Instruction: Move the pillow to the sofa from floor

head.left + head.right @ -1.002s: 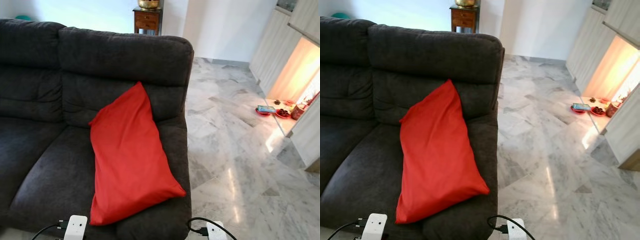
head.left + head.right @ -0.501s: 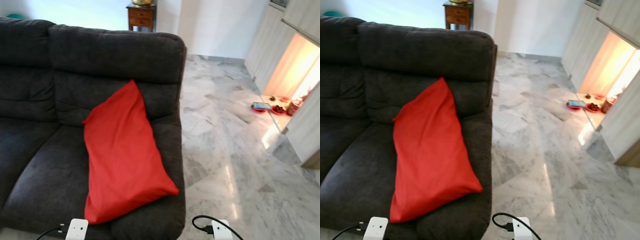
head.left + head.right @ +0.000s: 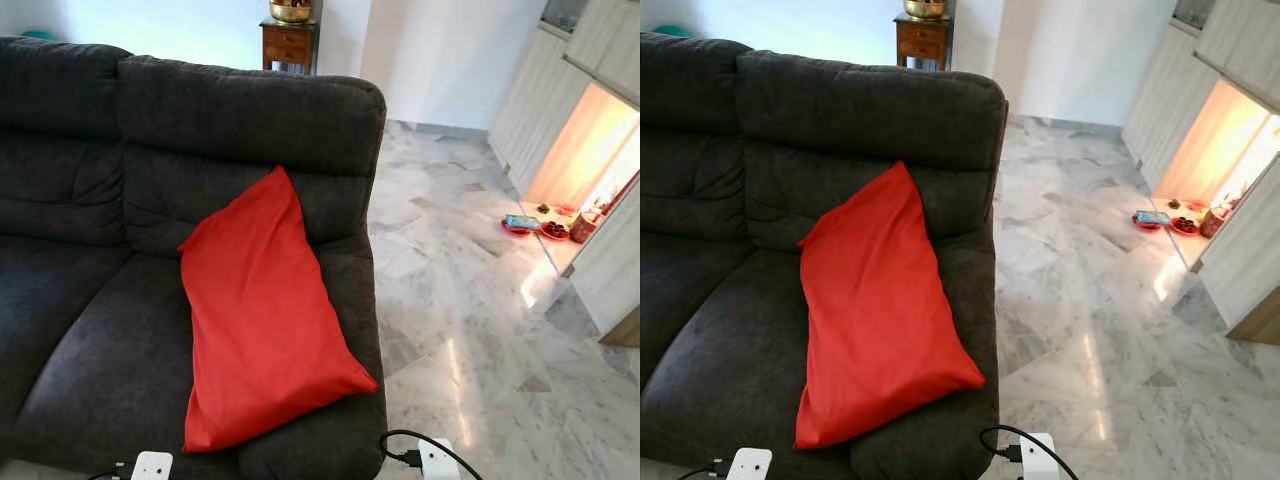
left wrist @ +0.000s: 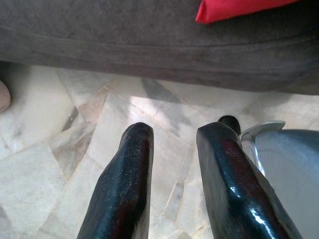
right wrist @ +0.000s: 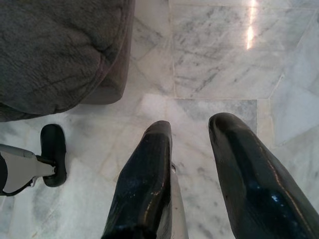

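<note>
A red pillow (image 3: 262, 320) lies on the right seat of the dark grey sofa (image 3: 90, 330), its upper corner leaning against the backrest. Its lower corner (image 4: 239, 7) hangs at the seat's front edge in the left wrist view. My left gripper (image 4: 174, 134) hangs low in front of the sofa, over the marble floor, open and empty. My right gripper (image 5: 192, 127) hangs beside the sofa's right front corner (image 5: 60, 55), also open with nothing between its fingers.
Marble floor (image 3: 470, 300) stretches to the right of the sofa. Small dishes (image 3: 535, 226) sit on the floor by a lit cabinet niche at the far right. A wooden side table (image 3: 290, 42) stands behind the sofa. Part of my base (image 5: 30, 164) shows near the floor.
The whole picture shifts slightly as the camera moves. The pillow stays in the same place on the sofa.
</note>
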